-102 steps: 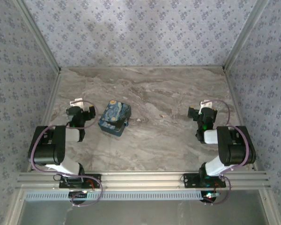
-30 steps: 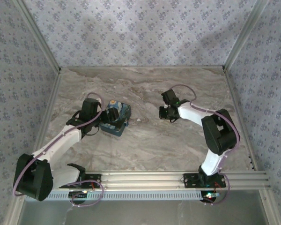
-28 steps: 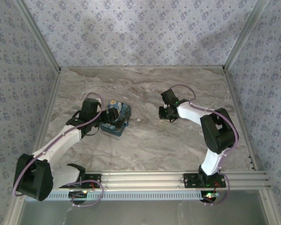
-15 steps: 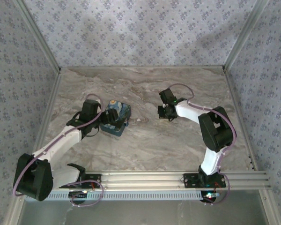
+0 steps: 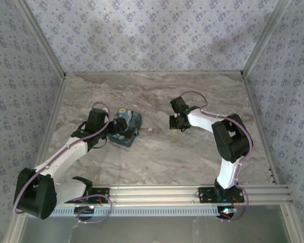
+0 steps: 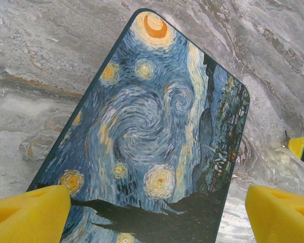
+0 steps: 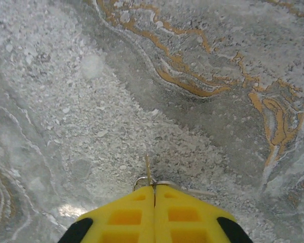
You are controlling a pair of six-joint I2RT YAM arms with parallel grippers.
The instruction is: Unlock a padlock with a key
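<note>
Where the two arms reach out over it, the marble table (image 5: 157, 162) lies directly under both hands. The left arm (image 5: 66, 152) stretches forward and inward, and the right arm (image 5: 213, 124) bends inward towards the middle of the table.

The blue tin (image 6: 157, 131), printed with a swirling night sky, lies flat just beneath and ahead of the left gripper (image 6: 154, 212). That hand stands wide open and holds nothing. One yellow fingertip (image 6: 30, 210) is over the tin's near left corner. The other is off past its right edge, so the near end of the tin sits between them.

The right gripper (image 7: 153, 195) is well apart from the tin, low over bare marble. Its yellow fingertips are pressed fully together.

The right gripper's tip (image 6: 303, 150) shows in the left wrist view as a small yellow-and-dark piece. It is low over the table just beyond the left hand's right finger, out past the tin's right edge, and it is cut off by the frame.

The key (image 7: 148, 169) is a thin brass-coloured sliver poking out from the seam between the right fingertips. A small wire ring (image 7: 140, 181) sits at their very tip, against the marble.
</note>
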